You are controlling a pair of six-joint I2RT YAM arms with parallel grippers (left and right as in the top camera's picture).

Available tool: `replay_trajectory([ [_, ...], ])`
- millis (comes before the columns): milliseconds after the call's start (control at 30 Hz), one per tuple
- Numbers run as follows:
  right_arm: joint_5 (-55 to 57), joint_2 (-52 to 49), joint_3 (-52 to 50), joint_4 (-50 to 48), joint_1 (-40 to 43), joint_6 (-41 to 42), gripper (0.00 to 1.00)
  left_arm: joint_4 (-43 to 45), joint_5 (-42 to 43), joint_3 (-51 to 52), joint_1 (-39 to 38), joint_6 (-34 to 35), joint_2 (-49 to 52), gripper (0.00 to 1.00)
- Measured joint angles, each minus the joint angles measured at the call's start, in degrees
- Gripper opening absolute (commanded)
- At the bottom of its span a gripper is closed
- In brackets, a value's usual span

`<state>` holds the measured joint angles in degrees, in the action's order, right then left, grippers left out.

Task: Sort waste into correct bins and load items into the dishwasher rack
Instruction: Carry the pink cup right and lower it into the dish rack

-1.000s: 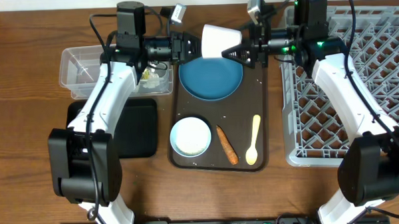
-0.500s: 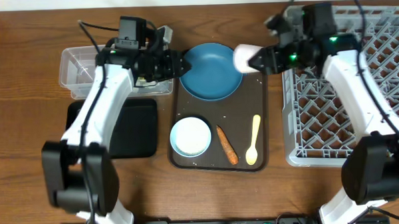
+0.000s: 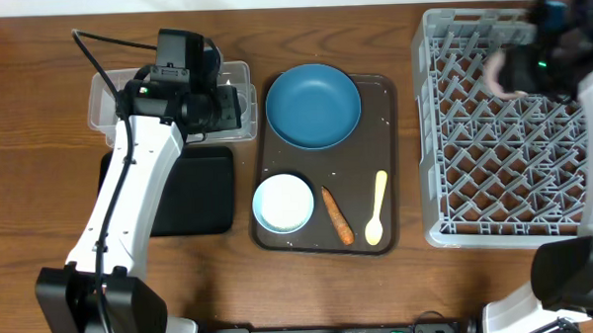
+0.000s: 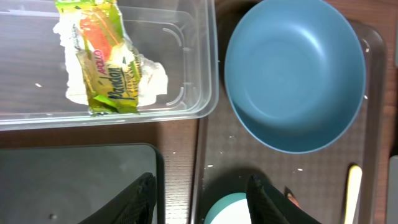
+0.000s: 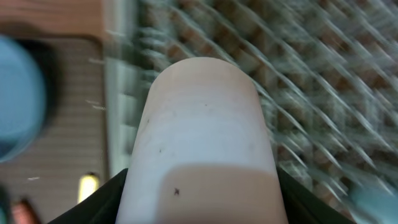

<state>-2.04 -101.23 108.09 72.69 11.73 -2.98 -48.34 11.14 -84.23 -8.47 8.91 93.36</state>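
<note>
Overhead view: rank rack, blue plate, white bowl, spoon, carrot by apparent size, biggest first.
1. dishwasher rack, by far the largest
2. blue plate
3. white bowl
4. yellow spoon and carrot piece: both thin and near equal in length, the spoon perhaps slightly longer; too close to rank.

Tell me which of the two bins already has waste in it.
The clear plastic tub: a green-yellow wrapper and white tissue lie inside. The black tray beside it shows neither.
</note>
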Motion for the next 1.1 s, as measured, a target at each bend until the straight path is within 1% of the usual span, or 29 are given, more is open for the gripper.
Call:
replay_trajectory([
  [167, 3.4, -0.6, 0.0, 4.1, 8.4, 2.0, 0.11, 0.0, -1.1, 0.0, 0.0, 0.0, 0.0, 0.49],
  [300, 4.3, -1.0, -1.2, 4.5, 12.9, 3.0, 0.12, -0.1, -1.2, 0.0, 0.0, 0.0, 0.0, 0.49],
  [433, 4.6, -1.6, -4.8, 4.7, 15.9, 3.7, 0.12, -0.1, -1.3, 0.0, 0.0, 0.0, 0.0, 0.49],
  [667, 4.6, -2.9, -13.7, 1.9, 19.7, 4.6, 0.11, -0.1, -1.3, 0.0, 0.0, 0.0, 0.0, 0.49],
  [900, 4.7, -3.0, -16.3, -1.8, 22.1, 5.9, 0.11, -0.1, -1.3, 0.0, 0.0, 0.0, 0.0, 0.49],
  [1033, 4.6, -3.0, -18.7, -2.2, 22.6, 6.2, 0.12, -0.1, -1.3, 0.0, 0.0, 0.0, 0.0, 0.49],
  [1100, 4.6, -3.0, -19.7, -2.7, 22.6, 6.4, 0.16, -0.1, -1.3, 0.0, 0.0, 0.0, 0.0, 0.49],
])
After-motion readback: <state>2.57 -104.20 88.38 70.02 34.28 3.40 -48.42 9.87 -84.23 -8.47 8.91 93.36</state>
